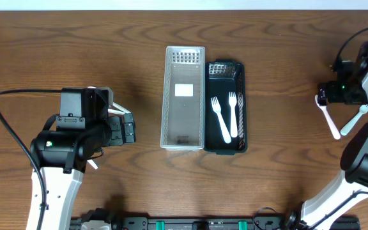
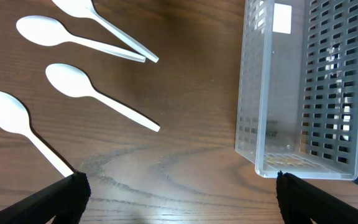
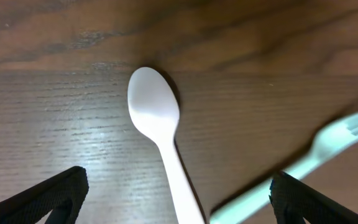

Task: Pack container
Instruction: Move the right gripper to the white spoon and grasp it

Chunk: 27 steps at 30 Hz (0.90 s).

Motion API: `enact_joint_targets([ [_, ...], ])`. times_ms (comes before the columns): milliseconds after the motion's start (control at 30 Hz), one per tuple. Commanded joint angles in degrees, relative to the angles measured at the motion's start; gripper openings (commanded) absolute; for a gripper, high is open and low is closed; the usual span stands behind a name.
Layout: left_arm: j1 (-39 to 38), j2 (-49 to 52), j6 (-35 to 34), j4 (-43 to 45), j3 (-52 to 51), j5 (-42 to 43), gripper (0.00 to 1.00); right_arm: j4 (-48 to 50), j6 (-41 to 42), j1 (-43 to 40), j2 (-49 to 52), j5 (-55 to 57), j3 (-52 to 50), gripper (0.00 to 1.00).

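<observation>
A clear perforated container (image 1: pixel 184 96) stands mid-table, with a black container (image 1: pixel 236 76) against its right side that holds two white forks (image 1: pixel 225 118). My left gripper (image 1: pixel 130 128) is open and empty, left of the clear container (image 2: pixel 303 93). In the left wrist view, several white spoons (image 2: pixel 98 99) lie on the wood ahead of its fingers (image 2: pixel 179 199). My right gripper (image 1: pixel 324 96) is open at the far right, above a white spoon (image 3: pixel 157 118) and a white fork (image 3: pixel 328 143); its fingers (image 3: pixel 179 199) straddle the spoon handle without touching it.
In the overhead view the left arm hides most of the spoons. The right-hand spoon (image 1: pixel 329 121) and fork (image 1: pixel 353 120) lie near the table's right edge. Arm bases and cables sit along the front edge.
</observation>
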Motion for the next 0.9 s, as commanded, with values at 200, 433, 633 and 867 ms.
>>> enact_joint_targets([
  [200,0.3,-0.2,0.9,-0.2,0.8,-0.5,0.98,1.6,-0.9,0.2,5.3,-0.7,-0.3,0.96],
  [433,0.3,-0.2,0.9,-0.2,0.8,-0.5,0.98,2.3,-0.9,0.7,9.0,-1.9,-0.3,0.95],
  [633,0.3,-0.2,0.9,-0.2,0.8,-0.5,0.98,3.0,-0.9,1.6,10.6,-1.9,-0.3,0.93],
  [867,0.3,-0.2,0.9,-0.2,0.8,-0.5,0.98,3.1,-0.2,1.8,10.6,-1.9,-0.3,0.67],
])
